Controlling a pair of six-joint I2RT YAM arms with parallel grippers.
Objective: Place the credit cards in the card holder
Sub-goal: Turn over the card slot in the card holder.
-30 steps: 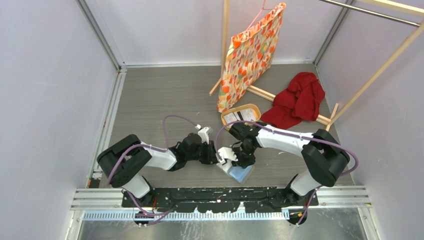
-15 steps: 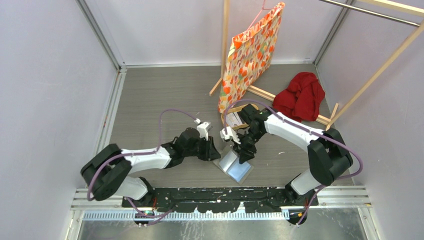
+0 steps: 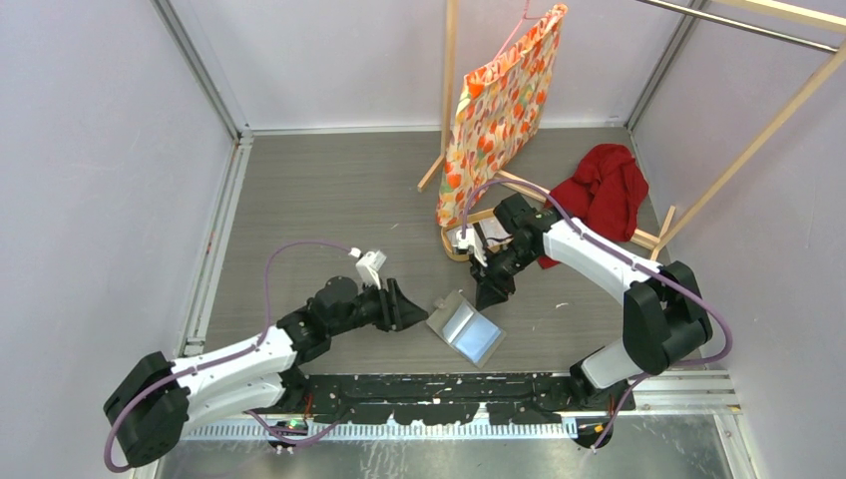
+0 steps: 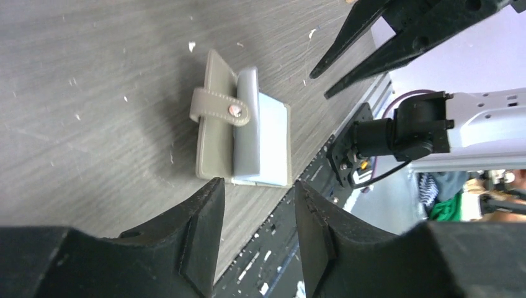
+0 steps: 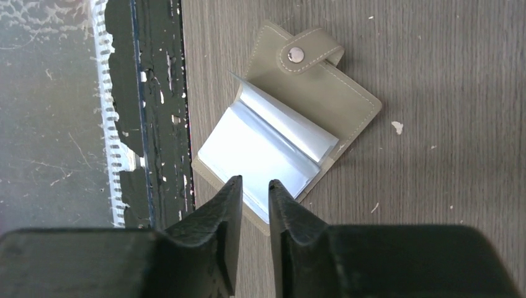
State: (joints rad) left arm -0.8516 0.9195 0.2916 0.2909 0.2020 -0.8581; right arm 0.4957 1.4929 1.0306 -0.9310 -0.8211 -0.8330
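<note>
Grey wood-grain tabletop, pale walls all round, and from my seat the job looks barely begun. The card holder (image 3: 465,331) lies spread open at 6 o'clock on the table, close to the near edge. Its olive cover is face down, its snap strap points to 10 o'clock and the pale blue sleeves fan upward. I see no card in any sleeve that shows, though they are cloudy, so I can't swear to the inner ones.

The credit cards (image 3: 464,238) are only a sliver of white in the wooden tray (image 3: 449,246) at 12 o'clock from the holder, mostly hidden under my right arm. I can't count them.

My left gripper (image 4: 257,186) sits at 9 o'clock of the holder, fingers spread and empty, touching nothing. My right gripper (image 5: 254,183) hangs above the table at 1 o'clock of the holder, between it and the tray, its jaws a slit apart with nothing in them.

By my reckoning the holder is opened and ready. Fetching each card from the tray and sliding it into a sleeve is all left to do.
</note>
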